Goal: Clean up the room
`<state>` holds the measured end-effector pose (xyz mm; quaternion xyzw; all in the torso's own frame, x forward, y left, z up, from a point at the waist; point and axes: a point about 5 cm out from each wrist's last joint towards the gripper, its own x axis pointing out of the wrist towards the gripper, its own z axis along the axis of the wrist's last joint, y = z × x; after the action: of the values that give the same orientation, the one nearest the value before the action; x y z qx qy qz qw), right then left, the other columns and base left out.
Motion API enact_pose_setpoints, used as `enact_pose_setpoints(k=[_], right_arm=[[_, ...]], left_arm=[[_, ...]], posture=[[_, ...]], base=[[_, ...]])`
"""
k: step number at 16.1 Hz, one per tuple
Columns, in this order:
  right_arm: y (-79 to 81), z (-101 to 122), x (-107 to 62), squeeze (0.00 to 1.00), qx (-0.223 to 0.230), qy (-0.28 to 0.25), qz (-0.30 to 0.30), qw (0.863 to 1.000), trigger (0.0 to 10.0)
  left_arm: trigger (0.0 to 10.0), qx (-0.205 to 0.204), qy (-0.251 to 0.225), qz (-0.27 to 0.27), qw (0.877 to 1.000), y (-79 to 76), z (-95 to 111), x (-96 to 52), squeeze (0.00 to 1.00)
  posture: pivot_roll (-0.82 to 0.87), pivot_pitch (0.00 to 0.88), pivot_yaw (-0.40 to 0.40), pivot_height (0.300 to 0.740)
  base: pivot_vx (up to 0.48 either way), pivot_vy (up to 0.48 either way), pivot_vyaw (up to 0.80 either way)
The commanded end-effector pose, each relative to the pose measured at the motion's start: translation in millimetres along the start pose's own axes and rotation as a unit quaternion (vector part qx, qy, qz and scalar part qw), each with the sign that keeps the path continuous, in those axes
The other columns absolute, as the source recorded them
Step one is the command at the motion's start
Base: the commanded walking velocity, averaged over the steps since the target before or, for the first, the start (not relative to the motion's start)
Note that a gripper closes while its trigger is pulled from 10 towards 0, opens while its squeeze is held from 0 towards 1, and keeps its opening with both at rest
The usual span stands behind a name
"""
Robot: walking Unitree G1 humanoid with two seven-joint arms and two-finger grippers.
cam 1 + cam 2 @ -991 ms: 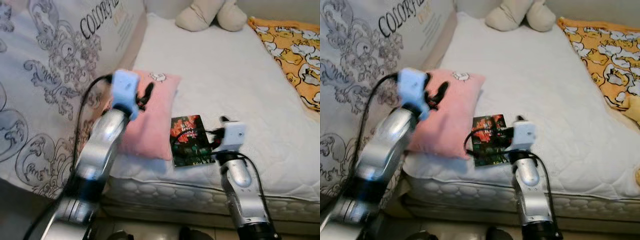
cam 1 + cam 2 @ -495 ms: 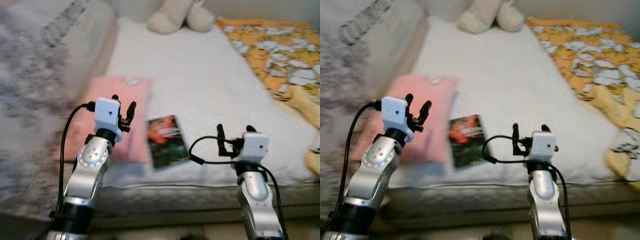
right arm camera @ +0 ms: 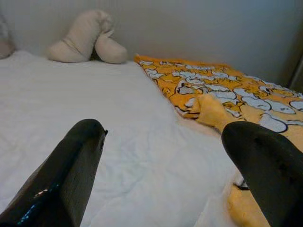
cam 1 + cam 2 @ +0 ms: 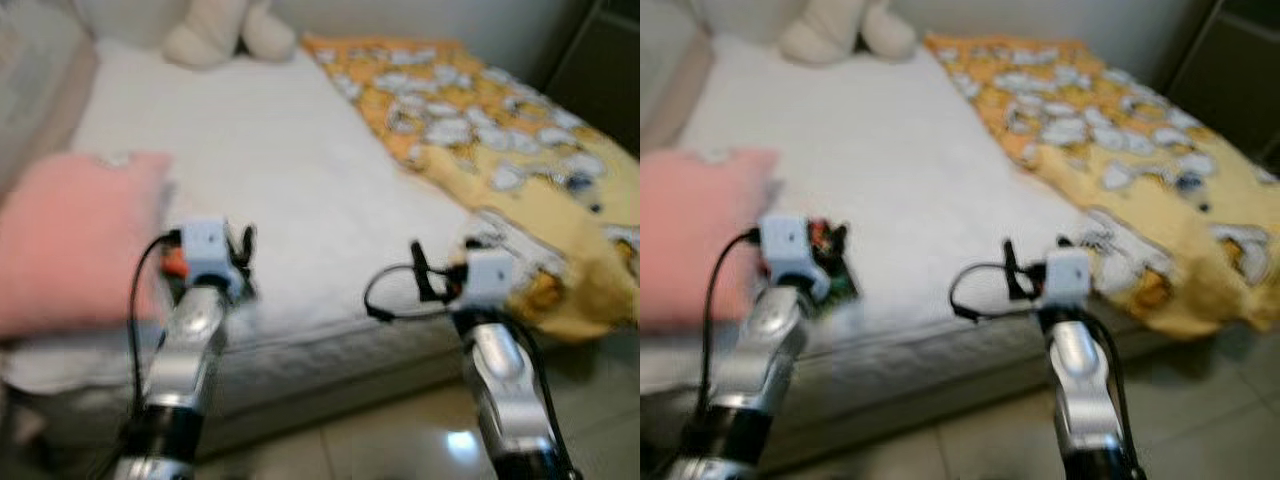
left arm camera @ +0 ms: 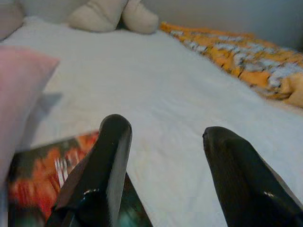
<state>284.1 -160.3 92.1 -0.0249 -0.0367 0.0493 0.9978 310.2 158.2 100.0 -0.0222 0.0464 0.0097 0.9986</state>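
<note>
A wide bed (image 4: 300,170) with a white quilted mattress takes most of the room. Behind its far end stands a plain grey wall (image 3: 189,28). The floor (image 4: 400,440) beside the bed is of pale glossy tiles. In the right corner there is something dark (image 4: 1230,60), too blurred to tell.

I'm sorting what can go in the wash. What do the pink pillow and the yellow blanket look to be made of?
The pink pillow looks like soft, matte plush fabric, puffed and rounded. The yellow blanket seems a thin printed cloth, probably cotton or fleece: it drapes and folds over the bed edge. Blur leaves the weave unclear.
</note>
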Motion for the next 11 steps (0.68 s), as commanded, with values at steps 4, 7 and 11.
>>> enact_pose_setpoints(k=[4, 7, 11], right_arm=[[0.3, -6.8, 12.5, 0.58, 0.001, 0.026, 0.020, 0.999, 10.0], [-4.5, -3.1, 21.0, 0.00, 0.015, 0.021, 0.001, 1.000, 10.0], [-23.2, -9.8, 13.4, 0.00, 0.033, 0.030, -0.026, 0.999, 10.0]], left_arm=[[10.0, 0.003, 0.016, 0.013, 1.000, -4.1, -6.4, 5.6, 1.00], [10.0, 0.016, -0.001, 0.012, 1.000, -3.0, 4.4, 15.1, 1.00], [10.0, 0.062, -0.034, 0.027, 0.997, 7.0, 13.2, 11.4, 1.00]], posture=[[0.02, 0.000, -0.054, 0.740], [0.02, 0.000, -0.049, 0.740], [-0.01, 0.000, -0.036, 0.740]], base=[[0.207, -0.403, 0.00], [0.298, -0.374, 0.00], [0.304, -0.368, 0.00]])
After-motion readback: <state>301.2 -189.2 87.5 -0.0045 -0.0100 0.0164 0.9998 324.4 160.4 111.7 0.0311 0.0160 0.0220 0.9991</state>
